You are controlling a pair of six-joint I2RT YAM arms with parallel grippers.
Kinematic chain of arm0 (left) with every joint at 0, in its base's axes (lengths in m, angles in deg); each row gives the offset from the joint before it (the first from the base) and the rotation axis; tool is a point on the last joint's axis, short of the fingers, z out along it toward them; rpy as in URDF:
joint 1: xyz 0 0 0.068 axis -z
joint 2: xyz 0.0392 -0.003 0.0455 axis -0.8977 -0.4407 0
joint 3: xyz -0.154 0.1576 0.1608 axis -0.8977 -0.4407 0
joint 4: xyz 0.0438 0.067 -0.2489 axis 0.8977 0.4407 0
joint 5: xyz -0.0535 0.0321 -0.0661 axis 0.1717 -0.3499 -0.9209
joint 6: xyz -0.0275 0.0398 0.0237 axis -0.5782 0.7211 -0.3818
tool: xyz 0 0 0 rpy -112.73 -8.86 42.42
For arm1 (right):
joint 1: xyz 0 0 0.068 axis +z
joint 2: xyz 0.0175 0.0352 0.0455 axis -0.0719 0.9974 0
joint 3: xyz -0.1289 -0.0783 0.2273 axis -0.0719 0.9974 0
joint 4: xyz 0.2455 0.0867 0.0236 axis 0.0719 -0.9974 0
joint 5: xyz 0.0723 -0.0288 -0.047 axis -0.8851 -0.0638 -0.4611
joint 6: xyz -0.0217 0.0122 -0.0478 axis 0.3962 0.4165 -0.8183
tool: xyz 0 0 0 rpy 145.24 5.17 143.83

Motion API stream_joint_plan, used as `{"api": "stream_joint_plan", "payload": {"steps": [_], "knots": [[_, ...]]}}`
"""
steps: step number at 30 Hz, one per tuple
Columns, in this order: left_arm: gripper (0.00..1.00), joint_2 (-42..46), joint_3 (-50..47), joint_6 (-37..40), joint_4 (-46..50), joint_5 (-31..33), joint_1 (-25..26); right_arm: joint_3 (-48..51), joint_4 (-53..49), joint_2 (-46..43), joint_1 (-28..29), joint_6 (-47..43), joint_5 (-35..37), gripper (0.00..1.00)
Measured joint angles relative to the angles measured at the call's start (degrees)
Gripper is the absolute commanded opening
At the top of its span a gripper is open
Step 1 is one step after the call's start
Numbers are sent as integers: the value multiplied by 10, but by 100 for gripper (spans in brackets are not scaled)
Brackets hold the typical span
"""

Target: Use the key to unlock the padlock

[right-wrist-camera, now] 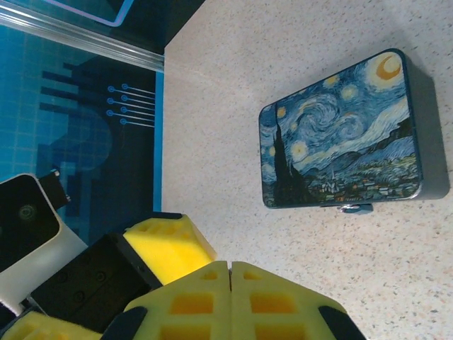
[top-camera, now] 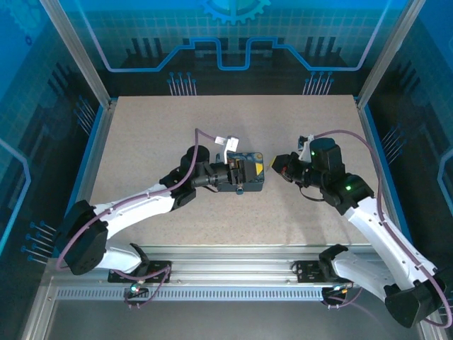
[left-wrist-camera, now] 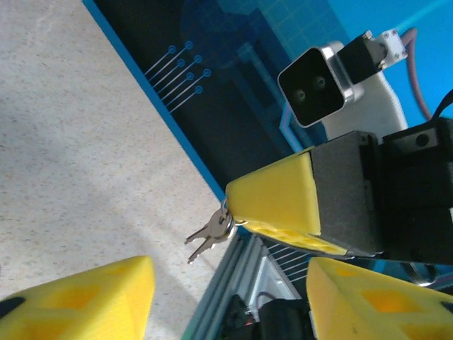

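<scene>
Where the right gripper pinches tight, the keys hang by their ring from its tip, over the table just right of the blue tin; the left gripper gapes wide, facing them.

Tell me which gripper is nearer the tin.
Left. The left gripper hangs directly over the tin, overlapping it in the top view. The right gripper, shut on the keys, sits off the tin's right side, apart from it.
</scene>
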Motion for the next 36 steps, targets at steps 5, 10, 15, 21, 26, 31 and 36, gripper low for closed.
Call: {"api": "stream_joint_plan", "payload": {"steps": [5, 10, 15, 21, 26, 31, 36], "knots": [[57, 0, -1, -2, -15, -10, 7, 1, 15, -10, 4, 17, -2, 5], [57, -3, -1, -1, -18, -10, 12, 1, 19, -7, 13, 24, -2, 5], [57, -15, -1, 1, -17, -10, 14, 1, 22, -5, 15, 29, -3, 5], [49, -23, -1, 4, -18, -15, 17, 1, 26, -5, 19, 34, -3, 5], [39, -25, -1, 12, -18, -17, 22, 1, 27, -5, 19, 38, -3, 5], [33, -25, -1, 14, -18, -20, 22, 2, 28, -5, 21, 38, -3, 5], [44, -25, -1, 20, -17, -20, 22, 6, 35, -7, 21, 42, -4, 5]]}}
